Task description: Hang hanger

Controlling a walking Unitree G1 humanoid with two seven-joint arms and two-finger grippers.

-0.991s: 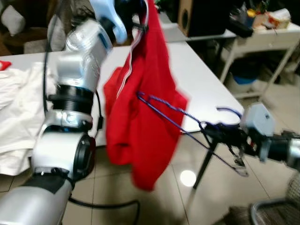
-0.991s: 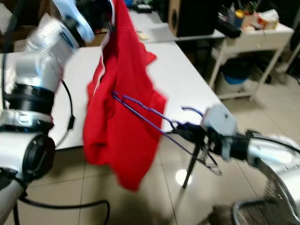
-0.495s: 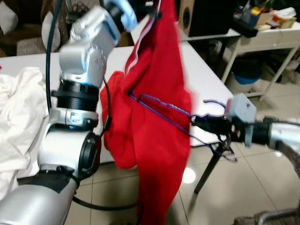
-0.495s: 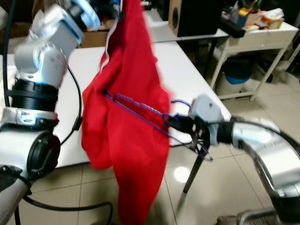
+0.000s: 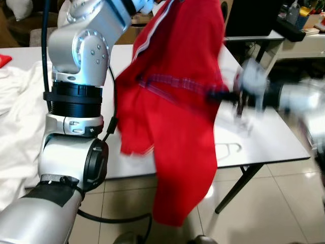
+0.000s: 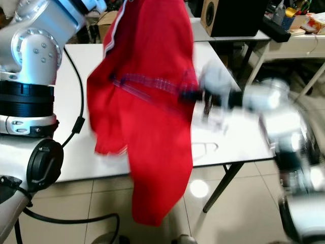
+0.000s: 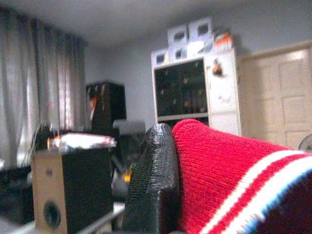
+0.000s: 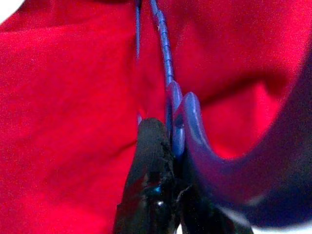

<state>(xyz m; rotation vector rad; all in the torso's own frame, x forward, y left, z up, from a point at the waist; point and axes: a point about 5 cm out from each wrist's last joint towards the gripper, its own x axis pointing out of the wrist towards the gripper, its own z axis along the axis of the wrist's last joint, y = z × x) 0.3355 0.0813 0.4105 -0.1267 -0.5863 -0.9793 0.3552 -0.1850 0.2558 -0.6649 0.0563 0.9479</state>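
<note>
A red knitted garment (image 5: 177, 127) with a white and blue stripe hangs in the air over the front edge of a white table (image 5: 264, 137). My left arm is raised high at the top left. In the left wrist view my left gripper (image 7: 168, 161) is shut on the garment's striped edge (image 7: 229, 180). A purple wire hanger (image 5: 172, 84) lies almost level across the garment's front. My right gripper (image 5: 226, 94) is shut on the hanger near its hook, and the right wrist view shows a black finger (image 8: 151, 180) pinching the wire (image 8: 168, 73). The right arm is blurred.
A pile of white cloth (image 5: 15, 127) lies on the table at the left. A black speaker (image 6: 233, 18) stands on a second table behind. A white side table (image 6: 299, 43) with clutter is at the far right. Tiled floor (image 5: 284, 203) lies below the table edge.
The camera has shifted. My right gripper has moved the hanger from a downward slant beside the table to near level over it, against the garment. The left arm still holds the garment high.
</note>
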